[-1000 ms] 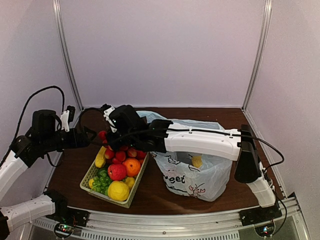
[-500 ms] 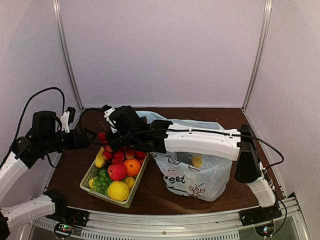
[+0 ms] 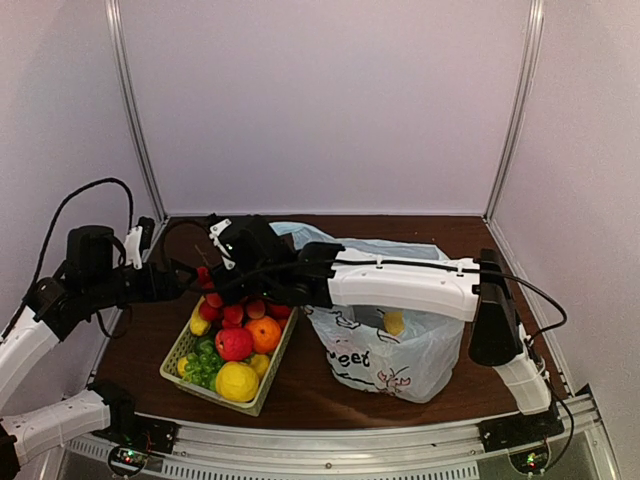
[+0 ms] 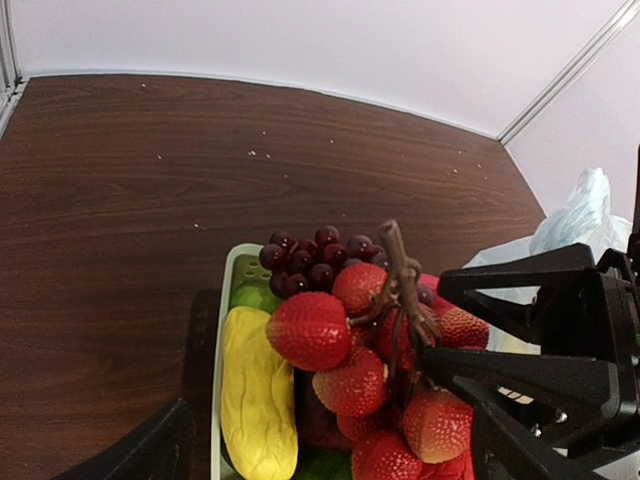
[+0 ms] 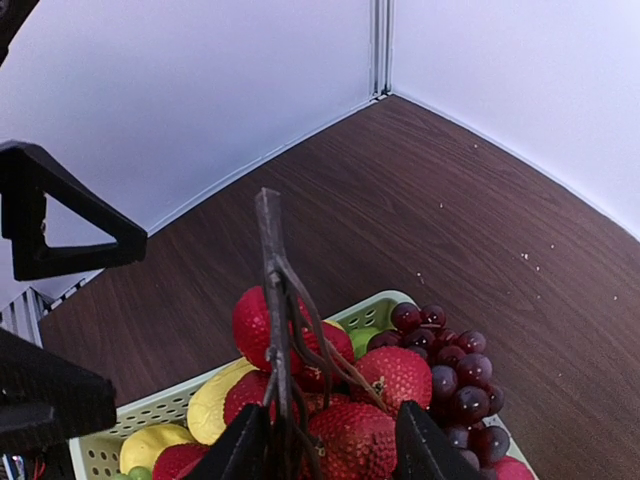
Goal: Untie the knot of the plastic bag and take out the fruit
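Note:
The pale blue plastic bag [image 3: 385, 350] sits right of the basket with its mouth open; no knot is in view. One small yellow fruit [image 3: 393, 322] shows inside it. My right arm reaches across over the basket [image 3: 178, 352]. Its gripper [image 5: 330, 425] is open, with the brown stem [image 5: 272, 290] of a red lychee-like bunch [image 4: 350, 350] standing loose between the fingers, close to the left one. The bunch rests on the basket's fruit. My left gripper [image 4: 330, 430] is wide open just left of the bunch, holding nothing.
The green basket holds a long yellow fruit [image 4: 255, 400], purple grapes [image 4: 310, 260], an orange [image 3: 264, 333], a red apple [image 3: 233, 343], a lemon [image 3: 237, 381] and green grapes [image 3: 203, 362]. Walls close the back and sides. The two grippers are close together.
My right gripper went from shut on the red bunch's stem to open, and the bunch settled onto the basket. The left arm barely shifted.

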Action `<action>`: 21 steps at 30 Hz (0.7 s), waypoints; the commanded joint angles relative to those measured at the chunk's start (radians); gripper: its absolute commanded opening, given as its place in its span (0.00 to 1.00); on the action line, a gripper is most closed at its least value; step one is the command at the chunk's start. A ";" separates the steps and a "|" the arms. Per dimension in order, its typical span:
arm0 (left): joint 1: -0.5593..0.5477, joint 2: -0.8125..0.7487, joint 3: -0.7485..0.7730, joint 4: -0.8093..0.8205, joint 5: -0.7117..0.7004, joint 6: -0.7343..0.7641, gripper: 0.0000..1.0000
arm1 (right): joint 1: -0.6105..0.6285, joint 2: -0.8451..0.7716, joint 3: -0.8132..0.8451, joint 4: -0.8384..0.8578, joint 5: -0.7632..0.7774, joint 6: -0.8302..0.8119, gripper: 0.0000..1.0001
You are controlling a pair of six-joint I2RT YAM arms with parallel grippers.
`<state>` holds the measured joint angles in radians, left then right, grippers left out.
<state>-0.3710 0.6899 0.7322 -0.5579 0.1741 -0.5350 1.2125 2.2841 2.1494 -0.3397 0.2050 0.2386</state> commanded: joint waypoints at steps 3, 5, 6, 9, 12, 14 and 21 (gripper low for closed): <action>0.007 -0.007 -0.075 0.138 0.131 -0.025 0.98 | -0.006 0.021 -0.027 -0.007 -0.018 0.011 0.51; 0.007 -0.006 -0.098 0.175 0.166 -0.030 0.98 | -0.005 0.022 -0.034 -0.003 -0.024 0.011 0.51; 0.007 -0.004 -0.109 0.191 0.179 -0.034 0.97 | -0.005 0.021 -0.039 0.000 -0.027 0.012 0.53; 0.007 0.014 -0.152 0.238 0.212 -0.053 0.98 | -0.006 0.024 -0.045 0.004 -0.039 0.016 0.58; 0.007 0.033 -0.183 0.277 0.243 -0.067 0.97 | -0.005 0.027 -0.049 0.004 -0.046 0.020 0.63; 0.006 0.043 -0.191 0.283 0.247 -0.067 0.97 | -0.006 0.025 -0.051 0.004 -0.048 0.021 0.65; 0.007 0.050 -0.198 0.289 0.231 -0.056 0.98 | -0.006 0.008 -0.049 0.024 -0.086 0.022 0.79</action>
<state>-0.3664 0.7361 0.5430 -0.3378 0.3836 -0.5903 1.1995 2.2841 2.1132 -0.3302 0.1673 0.2569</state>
